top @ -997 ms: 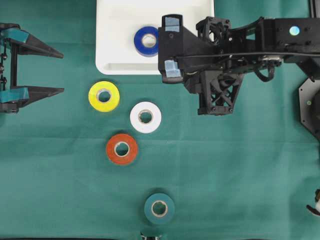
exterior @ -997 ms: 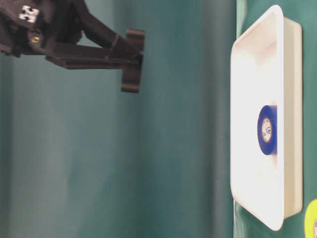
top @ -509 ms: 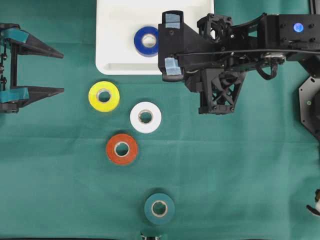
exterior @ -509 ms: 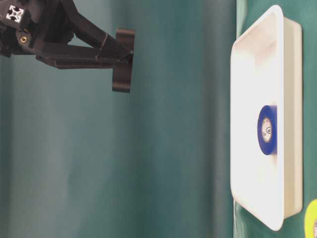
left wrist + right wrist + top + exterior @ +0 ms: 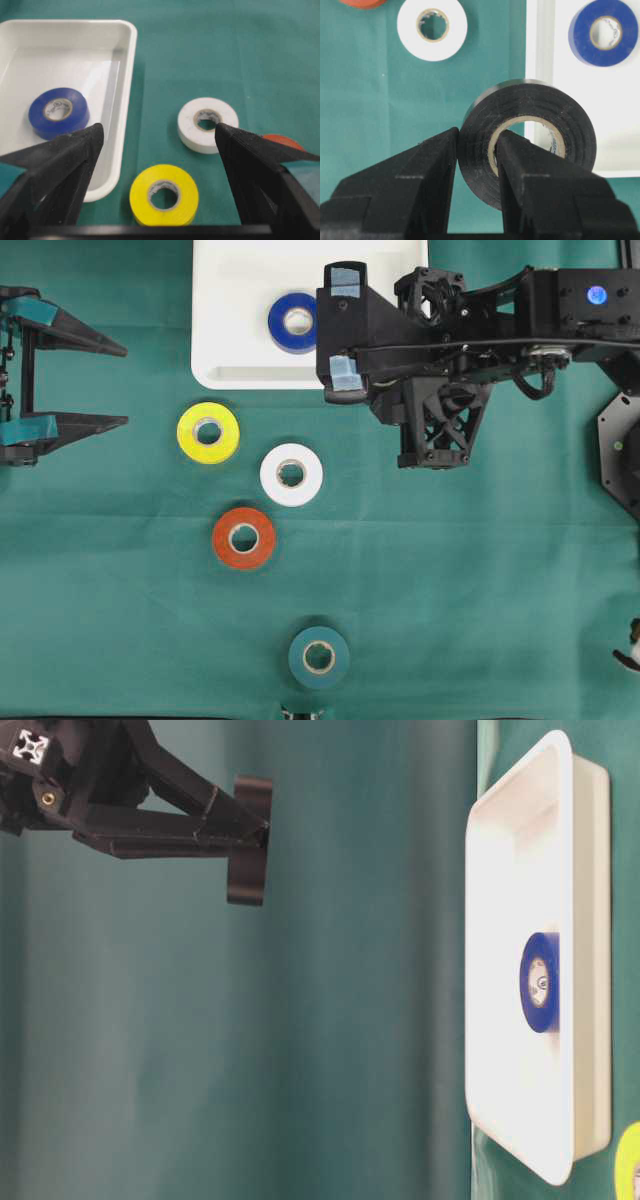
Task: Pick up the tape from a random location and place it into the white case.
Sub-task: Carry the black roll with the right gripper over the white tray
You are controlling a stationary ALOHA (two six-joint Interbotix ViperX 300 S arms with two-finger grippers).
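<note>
A green cloth covers the whole table and shows faint creases. The light is even and gives soft shadows. In the table-level view the background is a blurred green surface, perhaps a curtain or more cloth.

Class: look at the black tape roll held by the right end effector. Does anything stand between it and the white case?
Nothing visible does. The right end effector holds the black tape roll above the white case rim; the blue roll lies farther inside.
</note>
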